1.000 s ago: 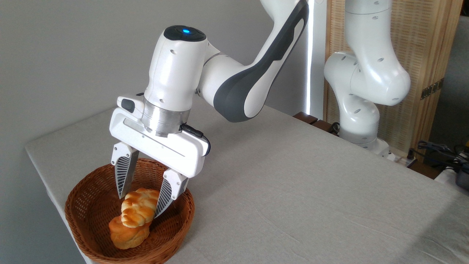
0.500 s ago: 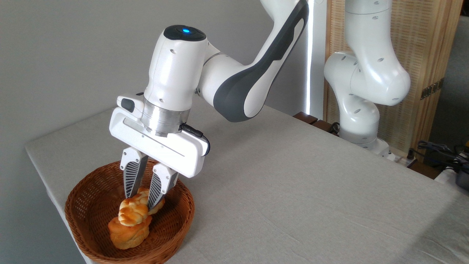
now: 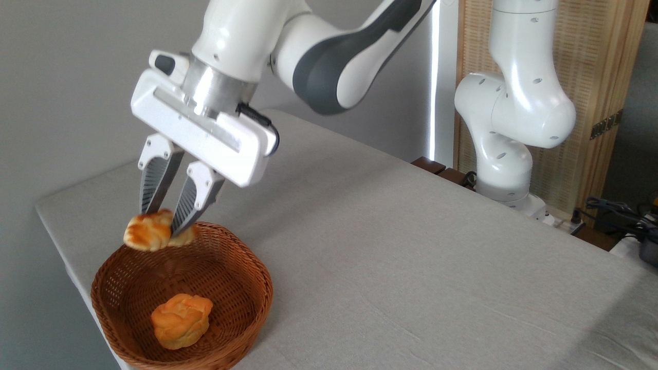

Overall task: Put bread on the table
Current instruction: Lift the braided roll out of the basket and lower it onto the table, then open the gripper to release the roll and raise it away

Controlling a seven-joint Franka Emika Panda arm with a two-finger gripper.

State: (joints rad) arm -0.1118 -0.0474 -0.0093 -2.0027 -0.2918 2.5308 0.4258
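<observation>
The bread [image 3: 148,235], a pale golden braided roll with browned ridges, hangs in the air above the back left rim of the wicker basket [image 3: 236,267]. My gripper [image 3: 160,222] is shut on the bread, its two ribbed fingers [image 3: 153,181] pinching the roll's right half. The roll's left end sticks out beyond the fingers. Below and to the right, the table [image 3: 401,257] stretches out under its light grey-beige cloth.
A rounder, darker orange bun [image 3: 181,320] lies on the basket's floor. The basket sits at the table's near left corner, close to the edge. The arm's white base [image 3: 506,169] stands at the table's far right, before a wooden screen.
My gripper closed on the bread, then rose up and to the left, lifting the roll off the orange bun and out of the basket.
</observation>
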